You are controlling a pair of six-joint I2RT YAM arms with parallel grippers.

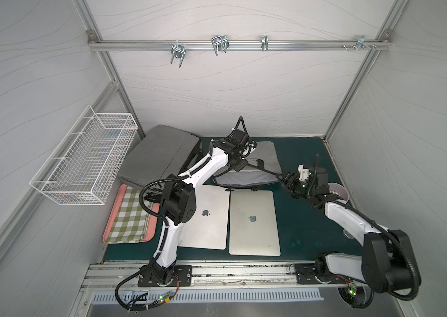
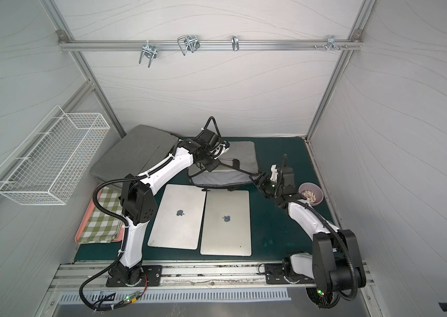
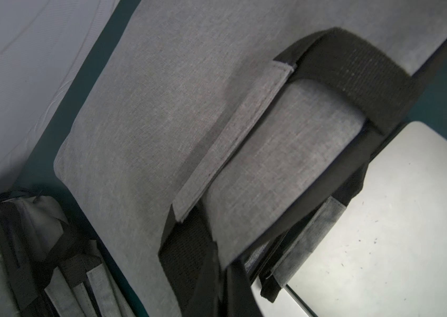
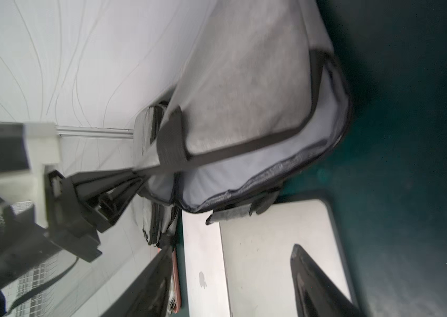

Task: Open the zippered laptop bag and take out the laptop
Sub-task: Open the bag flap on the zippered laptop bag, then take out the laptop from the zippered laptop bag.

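The grey zippered laptop bag (image 1: 267, 155) (image 2: 244, 153) lies at the back of the green mat. Its front edge gapes and shows pale lining (image 4: 244, 175). My left gripper (image 1: 240, 166) (image 3: 225, 285) is shut on the bag's black handle strap (image 3: 354, 76) and holds the top flap up. My right gripper (image 1: 288, 182) (image 4: 232, 248) hovers by the bag's right front corner, open, nothing between its fingers (image 4: 315, 282). Two closed silver laptops (image 1: 208, 219) (image 1: 253, 222) lie side by side in front of the bag. The bag's inside is partly visible.
A second grey bag (image 1: 159, 153) leans at the back left. A pink tray (image 1: 108, 233) with a green checked cloth sits front left below a white wire basket (image 1: 85, 162). A purple cup (image 2: 311, 193) stands behind the right wrist.
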